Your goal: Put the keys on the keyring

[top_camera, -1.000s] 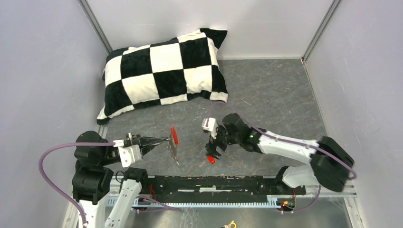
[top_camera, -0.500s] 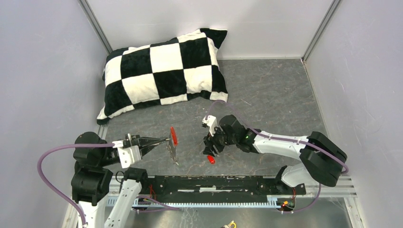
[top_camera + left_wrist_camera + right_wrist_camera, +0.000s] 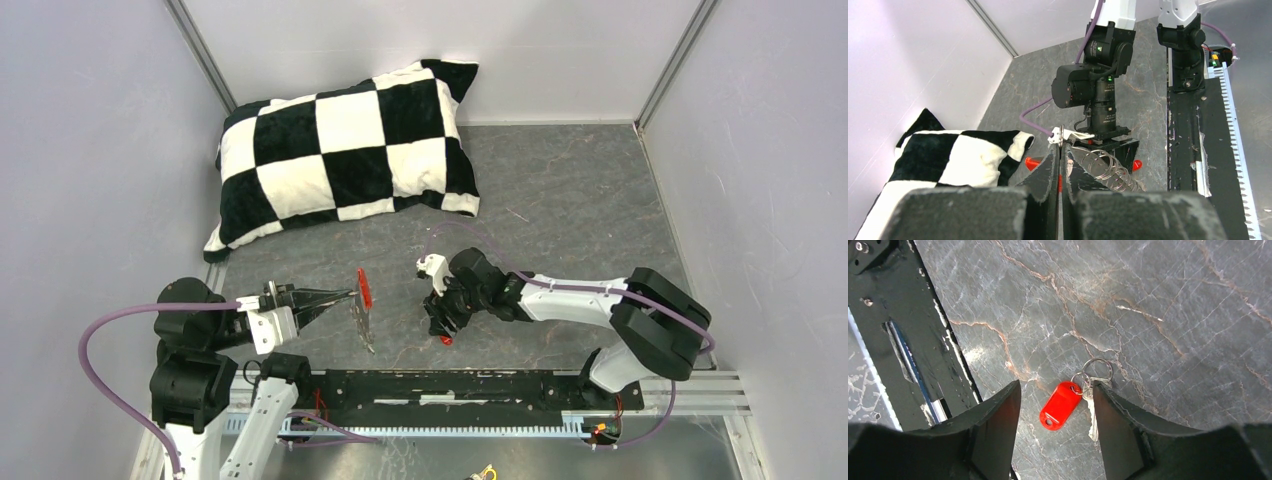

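Right gripper [image 3: 1055, 392] over the keys [image 3: 1060, 405], left gripper [image 3: 347, 296] on the keyring [image 3: 365, 288]
Your left gripper is pinched tight on the keyring, red fob and silvery coil hanging at its tips. Your right gripper's jaws stand apart, straddling the keys, which lie flat on the table [image 3: 1158, 310] beside the black rail [image 3: 908, 340]

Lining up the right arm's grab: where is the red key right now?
Right wrist view: the red key lies flat on the table between the right gripper's open fingers. From above it sits under that gripper, just ahead of the black rail.
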Controlling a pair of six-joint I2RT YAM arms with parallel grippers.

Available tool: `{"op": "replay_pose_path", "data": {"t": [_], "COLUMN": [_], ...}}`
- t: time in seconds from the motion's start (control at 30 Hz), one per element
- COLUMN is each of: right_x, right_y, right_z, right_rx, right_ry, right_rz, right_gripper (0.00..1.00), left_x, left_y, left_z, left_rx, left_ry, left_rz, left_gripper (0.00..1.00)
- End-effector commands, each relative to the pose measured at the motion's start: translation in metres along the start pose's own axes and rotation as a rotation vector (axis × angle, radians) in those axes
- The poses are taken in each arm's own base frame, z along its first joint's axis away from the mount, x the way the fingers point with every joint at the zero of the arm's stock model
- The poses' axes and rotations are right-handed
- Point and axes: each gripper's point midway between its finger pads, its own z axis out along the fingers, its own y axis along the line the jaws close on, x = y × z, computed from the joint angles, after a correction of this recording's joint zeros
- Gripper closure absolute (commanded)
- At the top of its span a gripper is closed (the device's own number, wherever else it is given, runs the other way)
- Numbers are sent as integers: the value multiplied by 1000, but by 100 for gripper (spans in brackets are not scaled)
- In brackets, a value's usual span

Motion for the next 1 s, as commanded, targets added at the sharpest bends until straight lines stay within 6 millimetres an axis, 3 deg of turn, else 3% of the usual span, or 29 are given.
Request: {"op": "replay_pose_path", "data": {"t": [0.0,0.3,0.57,0.97], "right_x": [-7,-2,-12,-2], "right_y": [2,-7,-16,-16], "right_z": [1,4,6,8], "right_rx": [-13,25,67,59], "right_ry": [10,37,43,68], "right_rz": [-7,-15,-42,-29], "right_gripper": [40,43,44,49], "left_x": [-6,-6,-6,-4], "left_y": [3,3,4,3], "left_z": [-2,-2,-2,-3], "left_rx": [-18,-19,-23,-27], "left_ry": [-4,-3,0,7], "left_rz": [53,55,55,57], "left_gripper": [98,98,98,98]}}
